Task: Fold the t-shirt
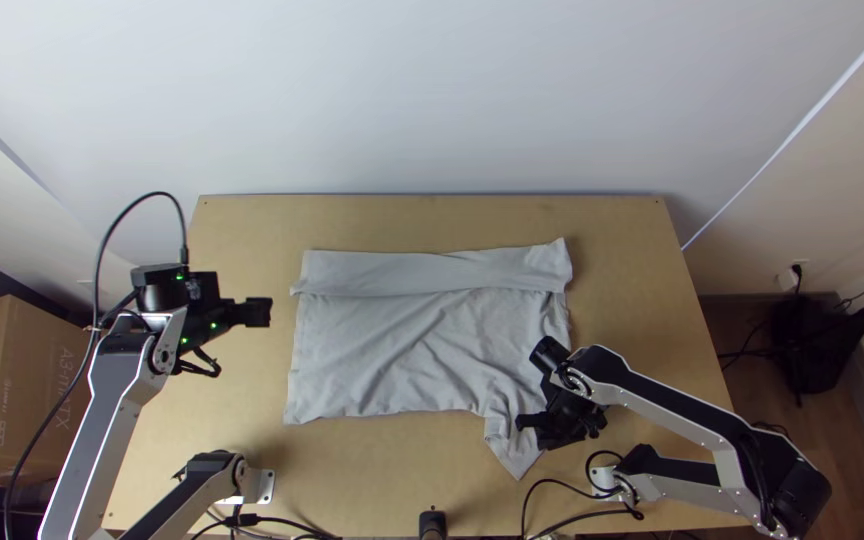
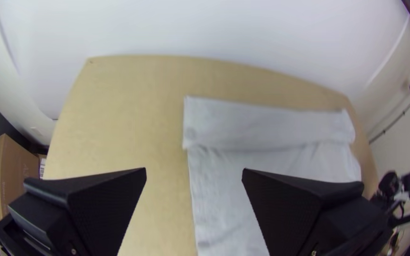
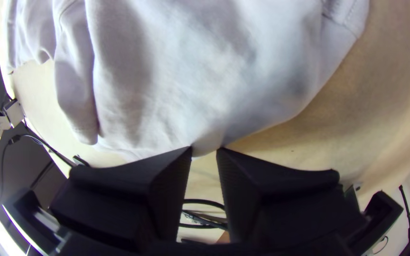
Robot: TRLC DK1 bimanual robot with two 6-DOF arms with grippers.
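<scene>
A broad, smooth white wall is rising beyond the pale grey, soft cloth t-shirt. A light wooden, flat rectangular table is spreading beneath the t-shirt and reaching out past it on every side. The silver-grey and black jointed left arm is standing to the left of the t-shirt, and the matching right arm is stretching in from its right.

The t-shirt itself is lying mostly flat on the table in a wide, roughly rectangular shape. A long band is lying turned over across its far part, soft wrinkles are running through its middle, and a narrow piece is sticking out from its near right corner.

A brown cardboard box is sitting well to the left of the t-shirt, beside the table. The left gripper, with two wide flat black fingers, is hanging just left of the t-shirt; in the left wrist view its fingers are standing wide apart. The similarly built right gripper is hovering at the t-shirt's near right piece; in the right wrist view its tips are standing slightly apart, with the cloth's edge showing at the narrow gap.
</scene>
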